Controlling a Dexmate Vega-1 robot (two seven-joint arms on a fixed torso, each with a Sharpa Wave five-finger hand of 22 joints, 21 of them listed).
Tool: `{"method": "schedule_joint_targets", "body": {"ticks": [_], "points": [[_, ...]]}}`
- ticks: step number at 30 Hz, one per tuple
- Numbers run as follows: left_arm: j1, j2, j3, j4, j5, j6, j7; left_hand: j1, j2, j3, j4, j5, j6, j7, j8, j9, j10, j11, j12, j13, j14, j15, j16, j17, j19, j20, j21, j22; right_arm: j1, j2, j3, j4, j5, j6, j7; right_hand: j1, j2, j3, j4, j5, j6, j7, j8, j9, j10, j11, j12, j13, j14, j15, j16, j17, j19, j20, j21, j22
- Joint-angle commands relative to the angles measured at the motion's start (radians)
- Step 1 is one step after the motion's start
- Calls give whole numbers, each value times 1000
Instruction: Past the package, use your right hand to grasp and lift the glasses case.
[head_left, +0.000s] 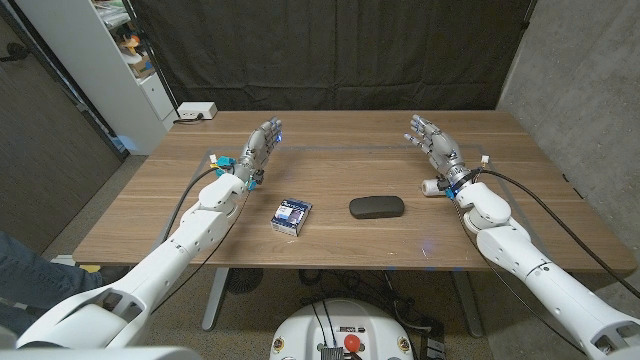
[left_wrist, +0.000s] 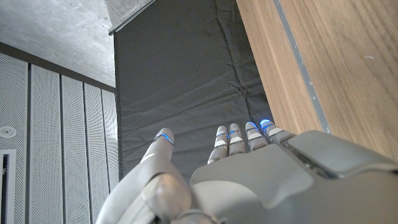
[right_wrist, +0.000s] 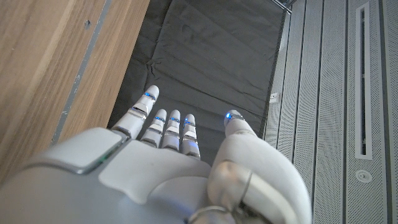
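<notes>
Head view — right robot hand (head_left: 432, 140) spread, empty.

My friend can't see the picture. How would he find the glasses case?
Look at the wooden table, near the middle of its front part. The glasses case lies between the small blue-and-white package and the right robot hand. It is the dark, smooth, rounded oblong; the package is boxy and printed.

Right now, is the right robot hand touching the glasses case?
No, in the head view the right robot hand is open and well apart from the black glasses case, which lies untouched on the table.
</notes>
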Motion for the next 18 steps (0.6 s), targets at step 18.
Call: {"method": "schedule_joint_targets", "body": {"ticks": [18], "points": [[9, 11, -1, -20, 10, 7, 16, 13, 2, 1, -11, 1, 1, 22, 2, 4, -3, 10, 4, 3, 2, 10, 5, 5, 2, 8, 8, 5, -20, -32, 7, -14, -4, 30, 41, 12, 3, -3, -10, 5, 21, 0, 9, 2, 10, 1, 7, -3, 13, 0, 8, -4, 9, 0, 7, 5]]}}
